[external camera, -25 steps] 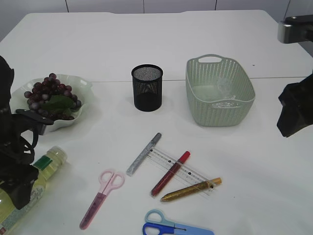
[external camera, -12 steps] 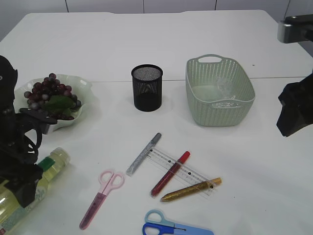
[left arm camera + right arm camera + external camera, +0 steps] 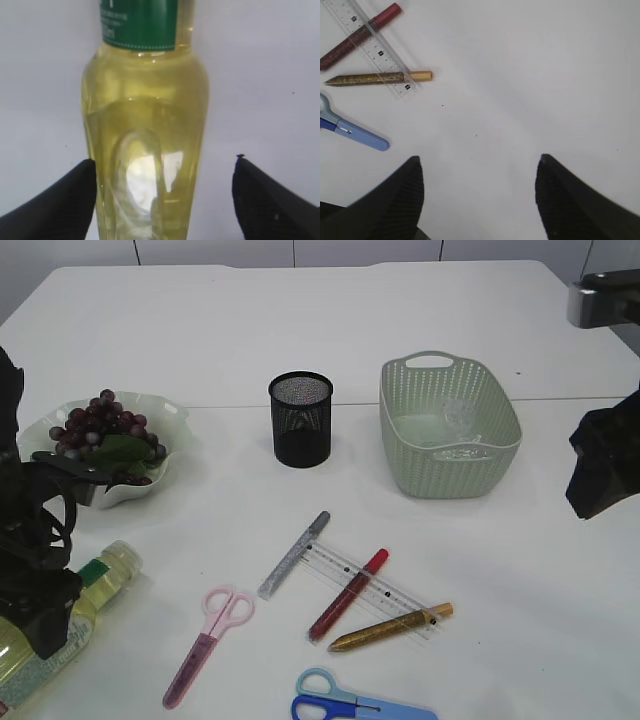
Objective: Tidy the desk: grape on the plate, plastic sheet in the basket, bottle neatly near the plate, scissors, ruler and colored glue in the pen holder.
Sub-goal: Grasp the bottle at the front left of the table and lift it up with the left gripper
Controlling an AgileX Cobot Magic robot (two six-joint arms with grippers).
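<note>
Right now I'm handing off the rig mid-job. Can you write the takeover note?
Left gripper: open, straddling the lying bottle, one finger against it, not clamped.
Right gripper: open, empty, over bare table.
Done: grapes on the plate; plastic sheet in the basket.
Left: stand the bottle near the plate; put both scissors, the ruler and three glue pens into the pen holder.

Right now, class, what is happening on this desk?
The left tool hangs open around the lying yellow oil bottle, one finger on each side, not yet gripping. Grapes sit on the white plate. Scissors, clear ruler and glitter glue pens lie loose; the black mesh pen holder awaits them. The right tool hovers open.
</note>
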